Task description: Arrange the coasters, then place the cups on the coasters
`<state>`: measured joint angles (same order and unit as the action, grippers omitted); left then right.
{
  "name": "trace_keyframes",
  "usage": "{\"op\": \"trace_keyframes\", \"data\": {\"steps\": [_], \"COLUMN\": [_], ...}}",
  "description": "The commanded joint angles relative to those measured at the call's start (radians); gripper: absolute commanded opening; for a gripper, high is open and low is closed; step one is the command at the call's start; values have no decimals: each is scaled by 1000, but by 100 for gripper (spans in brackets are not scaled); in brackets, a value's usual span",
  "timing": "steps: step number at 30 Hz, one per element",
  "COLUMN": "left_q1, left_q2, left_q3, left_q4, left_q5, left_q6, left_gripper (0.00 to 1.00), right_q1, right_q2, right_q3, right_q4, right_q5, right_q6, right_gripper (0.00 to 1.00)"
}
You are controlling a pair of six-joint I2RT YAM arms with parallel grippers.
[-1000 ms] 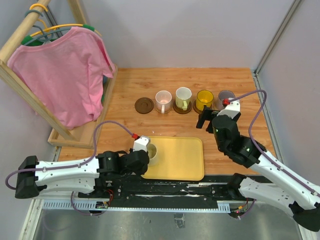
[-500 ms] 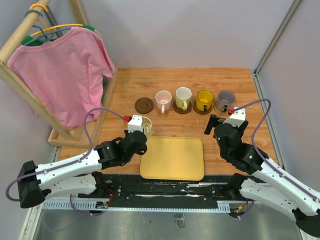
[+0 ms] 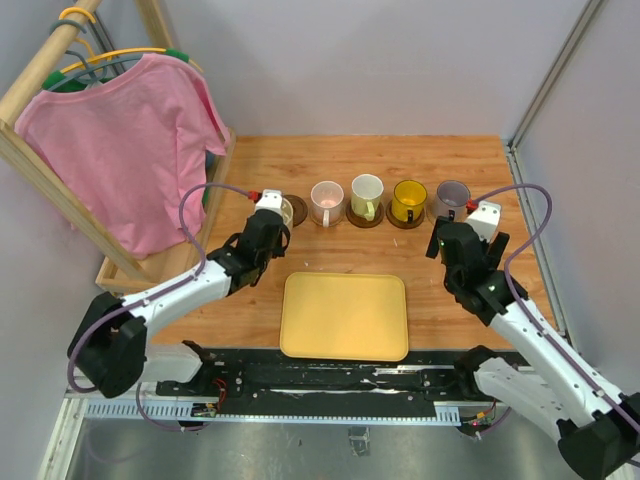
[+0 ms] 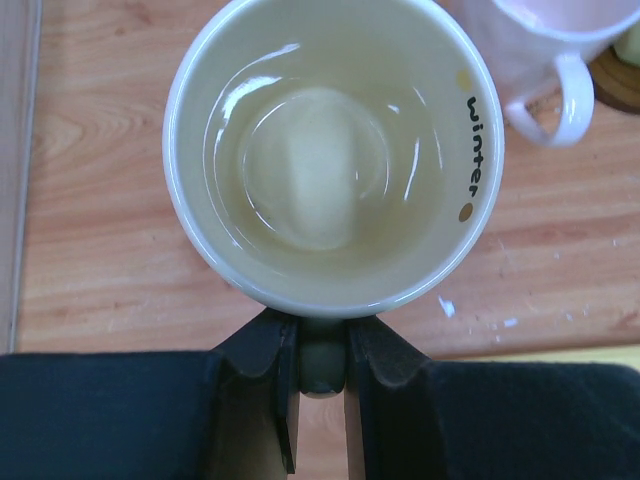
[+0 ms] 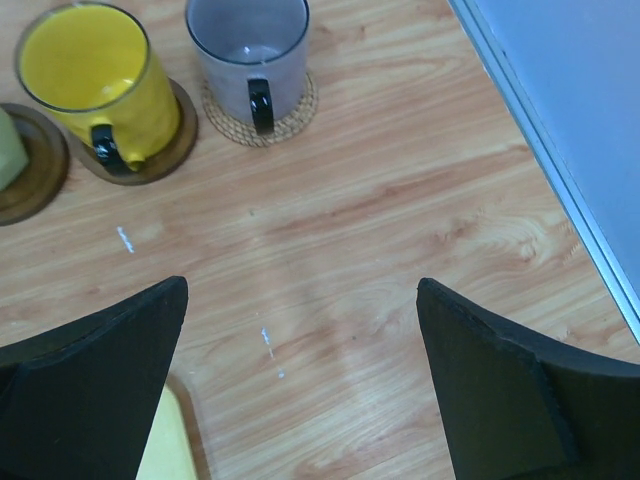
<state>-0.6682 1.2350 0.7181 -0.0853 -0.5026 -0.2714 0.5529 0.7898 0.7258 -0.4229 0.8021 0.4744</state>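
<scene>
Left jaws hold the cream cup [image 4: 333, 155], apparently empty; right jaws spread wide

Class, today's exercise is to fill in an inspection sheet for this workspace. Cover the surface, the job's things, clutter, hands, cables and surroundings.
Surface: wooden table, a few small white specks.
Job's things: pink cup, white-green cup, yellow cup and grey-purple cup stand in a row, each on its own coaster. The cream cup is at the row's left end; whether it is set down cannot be told.
Clutter: yellow tray, nothing on it.
Hands: left hand shut on the cream cup's handle; right hand open, holding nothing.
Cables: purple cables loop over both arms, clear of the cups.
Surroundings: pink T-shirt on a wooden rack; grey walls.
</scene>
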Motion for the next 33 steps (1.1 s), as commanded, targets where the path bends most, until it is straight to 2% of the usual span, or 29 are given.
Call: {"op": "trace_keyframes", "data": {"steps": [1,6,16,22,33], "left_q1": [80,134,185,185,192], "left_q2": [76,196,431,485,527], "left_q3": [104,180,355,409,418], "left_q4": [241,281,215,170,146], "left_q5": [69,136,200,181,153], "left_q6": [84,91,24,-15,-41], "left_gripper": [1,0,1,1,1], "right_q1": [-116,-169,-171,-173,-173], "right_q2": [44,17,-4,11,47], "right_q3": [24,-3,-6,-5,-13], "right_q4": [26,70,49,51,59], "right_q5": [-137,-172,-193,-207,-250], "right_q6": [-16,-32,-42,-35,-24], "right_gripper": [98,98,98,98,98]}}
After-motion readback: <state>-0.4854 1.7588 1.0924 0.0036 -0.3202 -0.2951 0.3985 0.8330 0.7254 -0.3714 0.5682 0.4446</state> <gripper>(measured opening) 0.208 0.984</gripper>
